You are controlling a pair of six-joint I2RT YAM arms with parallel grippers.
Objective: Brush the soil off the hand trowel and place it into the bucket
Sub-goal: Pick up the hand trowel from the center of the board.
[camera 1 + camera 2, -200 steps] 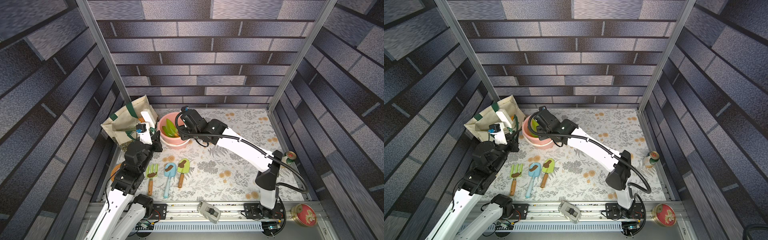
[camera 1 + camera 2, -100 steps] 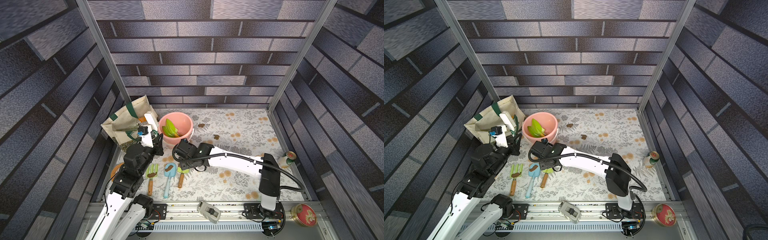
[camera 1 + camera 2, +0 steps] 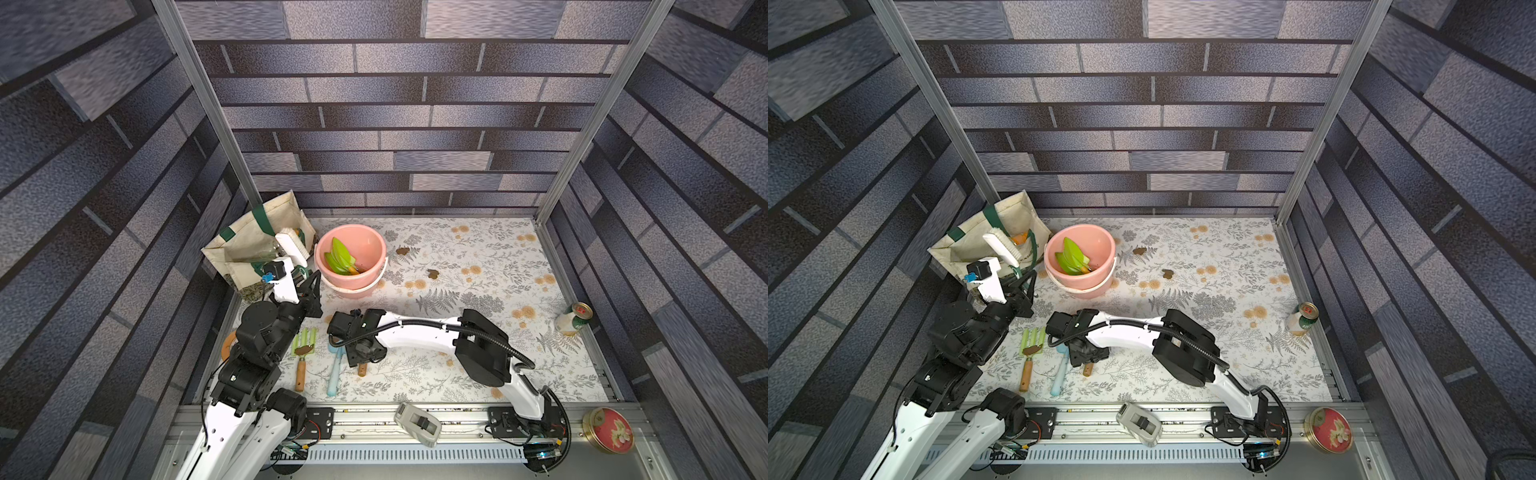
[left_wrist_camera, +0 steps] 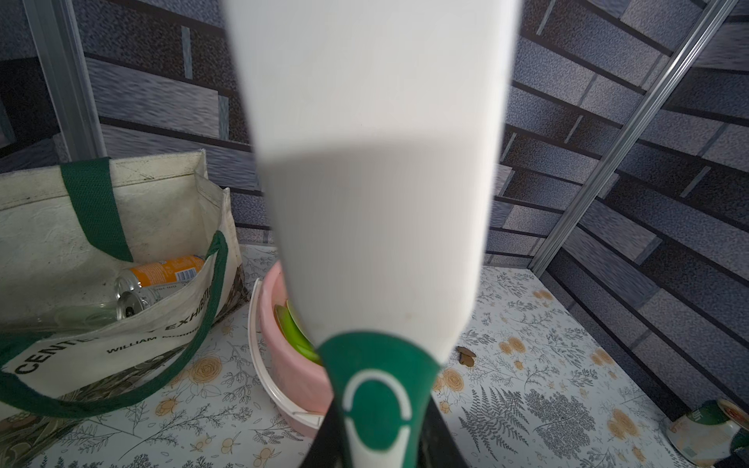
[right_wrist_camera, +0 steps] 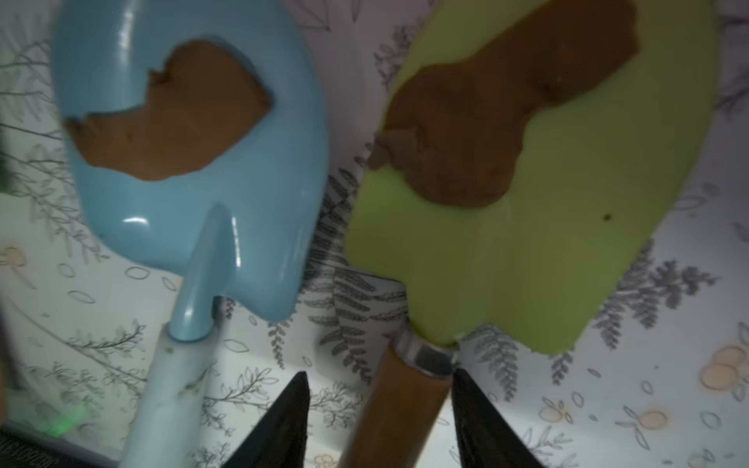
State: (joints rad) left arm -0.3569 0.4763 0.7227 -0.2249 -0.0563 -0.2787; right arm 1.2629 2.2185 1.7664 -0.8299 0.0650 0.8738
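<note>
My right gripper (image 5: 379, 379) is open and low over the mat, its jaws either side of the wooden handle of a green hand trowel (image 5: 527, 251). Brown soil (image 5: 486, 121) lies on that blade. Beside it, a blue trowel (image 5: 194, 194) also carries soil (image 5: 174, 117). In both top views the right gripper (image 3: 361, 353) (image 3: 1088, 353) hides most of the green trowel. My left gripper (image 3: 309, 286) is shut on a white brush (image 3: 291, 249) (image 4: 373, 202), held up beside the pink bucket (image 3: 370, 243) (image 3: 1100, 243), which holds green trowels (image 3: 340, 255).
A green hand fork (image 3: 303, 345) with soil lies left of the blue trowel. Two soil blobs (image 3: 402, 250) (image 3: 433, 273) sit on the mat. A cream tote bag (image 3: 253, 245) stands at back left and a can (image 3: 573, 320) at the right. A tape dispenser (image 3: 417, 424) and a red tin (image 3: 609, 430) lie at the front.
My right arm swung from over the bucket down to the trowels at the front, and its jaws widened. The left arm kept the brush almost still.
</note>
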